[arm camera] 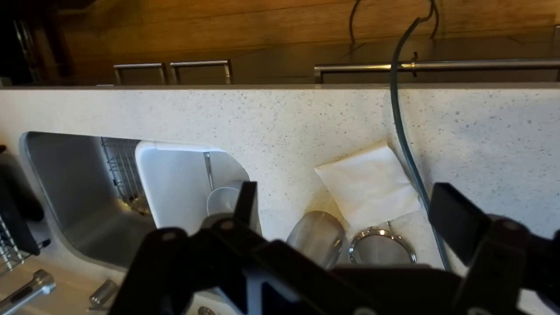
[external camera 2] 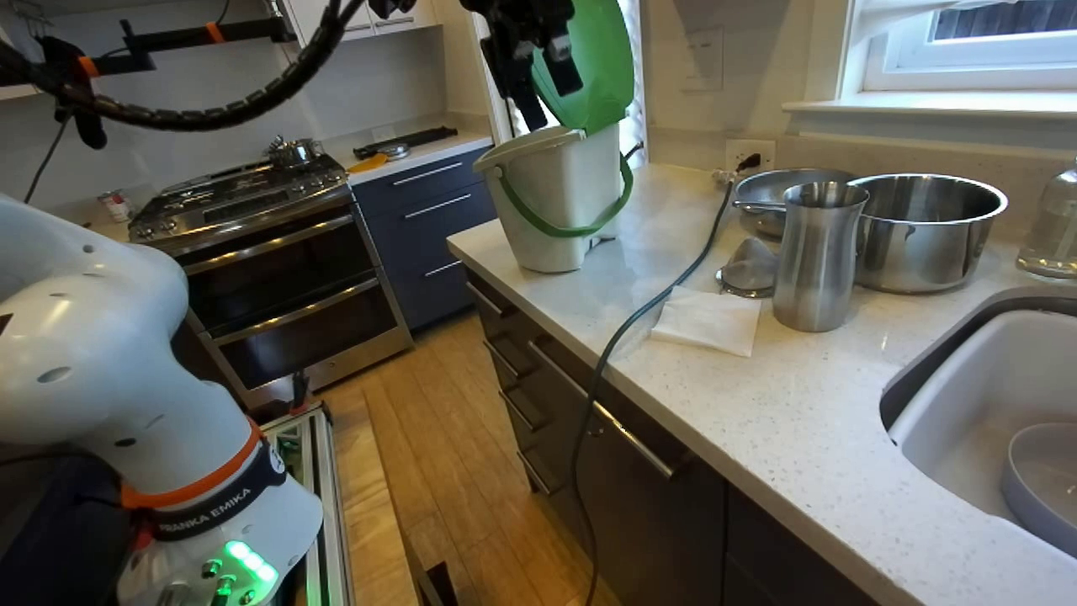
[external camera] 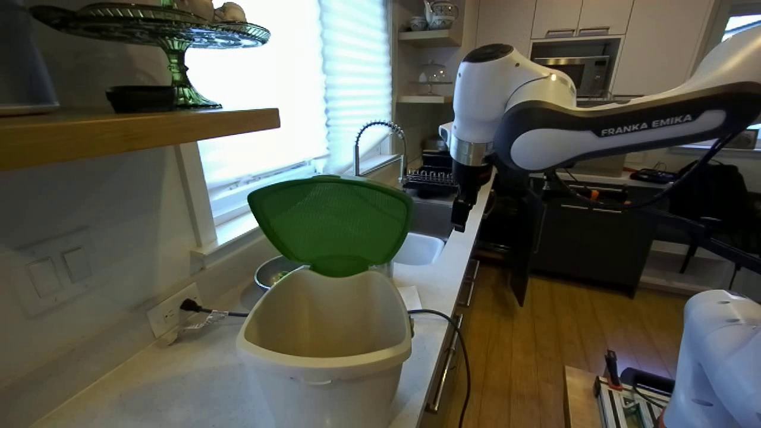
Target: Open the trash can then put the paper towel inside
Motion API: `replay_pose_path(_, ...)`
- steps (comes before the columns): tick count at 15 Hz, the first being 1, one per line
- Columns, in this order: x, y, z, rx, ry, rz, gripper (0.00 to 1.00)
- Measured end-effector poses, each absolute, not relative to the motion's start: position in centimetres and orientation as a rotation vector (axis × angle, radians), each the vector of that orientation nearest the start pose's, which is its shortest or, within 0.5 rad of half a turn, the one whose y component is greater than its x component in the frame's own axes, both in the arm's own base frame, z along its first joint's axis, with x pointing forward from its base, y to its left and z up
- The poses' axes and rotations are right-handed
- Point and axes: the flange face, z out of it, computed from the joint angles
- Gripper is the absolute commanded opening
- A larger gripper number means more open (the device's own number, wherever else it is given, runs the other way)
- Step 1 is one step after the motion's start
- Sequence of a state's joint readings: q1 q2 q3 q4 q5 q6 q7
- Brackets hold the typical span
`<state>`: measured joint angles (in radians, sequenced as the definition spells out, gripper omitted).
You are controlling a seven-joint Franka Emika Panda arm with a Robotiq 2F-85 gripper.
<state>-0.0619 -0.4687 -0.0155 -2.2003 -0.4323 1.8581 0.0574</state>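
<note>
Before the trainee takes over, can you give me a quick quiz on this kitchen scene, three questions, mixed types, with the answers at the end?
1. True or false: the green lid of the trash can stands open.

2. Multiple choice. In the wrist view, the white paper towel lies:
A) in the sink
B) inside the trash can
C) on the counter

3. Short answer: is the hand open or shut, and what does it grip?

Key:
1. True
2. C
3. Open, gripping nothing
</note>
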Motion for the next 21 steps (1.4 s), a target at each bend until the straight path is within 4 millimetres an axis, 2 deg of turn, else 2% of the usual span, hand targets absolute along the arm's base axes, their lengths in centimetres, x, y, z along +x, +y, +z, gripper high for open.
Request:
replay_pose_path(5,45.1,-10.7,53.8,-3.454,0.231,-0.172,1.0)
replay_pose_path(8,46.6,-12.3,51.2,-3.405,0.284,-0.161,1.0)
replay_pose_path(10,47.0,-12.6,50.6,-3.398,0.294,-0.153,1.0)
replay_pose_path(14,47.2,-12.6,51.0,-3.398,0.302,-0.169,1.0)
replay_pose_path(16,47.4,-12.7,50.5,-3.398,0.302,-0.159,1.0)
replay_pose_path(21,49.3,-14.4,45.4,-3.355,0.21,-0.07,1.0)
